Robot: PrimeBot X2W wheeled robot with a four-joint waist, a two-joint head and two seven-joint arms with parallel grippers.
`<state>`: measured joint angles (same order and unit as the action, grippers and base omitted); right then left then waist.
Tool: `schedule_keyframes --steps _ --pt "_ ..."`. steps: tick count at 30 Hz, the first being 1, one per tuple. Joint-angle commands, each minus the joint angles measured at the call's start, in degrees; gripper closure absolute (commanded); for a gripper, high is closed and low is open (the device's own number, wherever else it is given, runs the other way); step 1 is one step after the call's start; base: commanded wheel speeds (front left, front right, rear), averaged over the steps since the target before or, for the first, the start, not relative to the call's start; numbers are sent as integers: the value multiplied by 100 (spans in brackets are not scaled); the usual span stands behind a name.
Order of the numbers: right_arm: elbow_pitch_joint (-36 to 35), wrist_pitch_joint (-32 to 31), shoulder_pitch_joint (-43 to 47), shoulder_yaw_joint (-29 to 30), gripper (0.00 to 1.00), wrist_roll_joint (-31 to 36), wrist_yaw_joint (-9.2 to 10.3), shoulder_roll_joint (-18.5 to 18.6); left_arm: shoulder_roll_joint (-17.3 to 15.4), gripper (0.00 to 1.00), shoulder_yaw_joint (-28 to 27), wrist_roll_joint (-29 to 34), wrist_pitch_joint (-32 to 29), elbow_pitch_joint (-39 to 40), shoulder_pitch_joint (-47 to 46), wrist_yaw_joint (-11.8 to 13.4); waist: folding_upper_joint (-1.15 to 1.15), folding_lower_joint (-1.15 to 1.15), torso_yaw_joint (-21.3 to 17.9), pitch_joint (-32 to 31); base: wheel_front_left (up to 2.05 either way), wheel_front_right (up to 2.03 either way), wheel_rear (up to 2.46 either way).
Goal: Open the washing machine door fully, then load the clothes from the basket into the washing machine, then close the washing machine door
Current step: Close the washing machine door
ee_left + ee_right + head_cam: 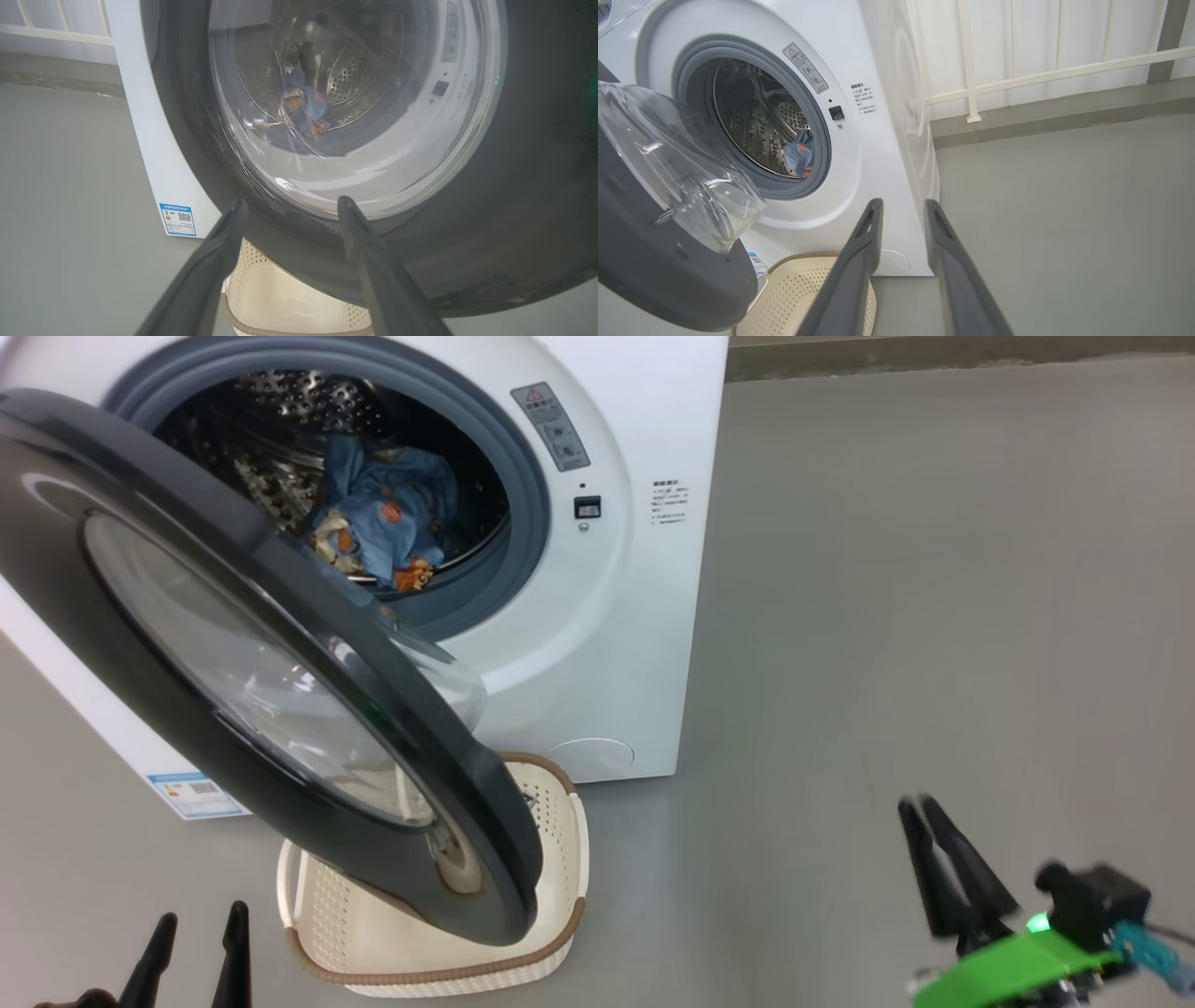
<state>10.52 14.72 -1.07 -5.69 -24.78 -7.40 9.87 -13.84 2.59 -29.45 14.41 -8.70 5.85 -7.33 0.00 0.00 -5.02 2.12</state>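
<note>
The clothes lie bunched low in the washing machine, close to the front lip, and the door hangs half swung out over the basket. Our left gripper sits low by the basket, fingers wide and empty. Our right gripper hovers over the bare floor well to the right, fingers narrow with a slim gap, also empty. Closing looks like the step left, and we judge two risks. A fold near the lip could catch between the door and the grey seal. A push on the glossy rim could also slide off and leave the latch unclicked. The door covers much of the basket, so we cannot confirm it is empty. Nor can we tell whether the bundle is one garment or two.
</note>
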Motion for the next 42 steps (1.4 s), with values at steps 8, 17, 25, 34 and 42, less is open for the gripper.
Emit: schedule_keyframes --steps 8,17,25,34,42 --pt "-827 28 -975 -538 100 80 -9 -188 41 0 -361 214 59 383 -294 -15 0 0 231 -45 0 0 0" --pt "-1997 28 -1465 -1664 100 159 -9 -281 288 0 -558 334 59 622 -104 -15 0 0 562 -123 0 0 0" --pt "-2147 28 -1529 -2857 100 71 -9 -375 443 0 -548 333 59 685 -74 -15 0 0 826 -128 0 0 0" --pt "-1184 28 -1327 -3712 100 -218 -9 -316 495 0 -533 285 59 687 -120 -15 0 0 1000 -37 0 0 0" --pt "-97 28 -1269 -3962 100 -449 -9 -295 576 0 -484 266 59 640 -181 -15 0 0 1094 15 0 0 0"
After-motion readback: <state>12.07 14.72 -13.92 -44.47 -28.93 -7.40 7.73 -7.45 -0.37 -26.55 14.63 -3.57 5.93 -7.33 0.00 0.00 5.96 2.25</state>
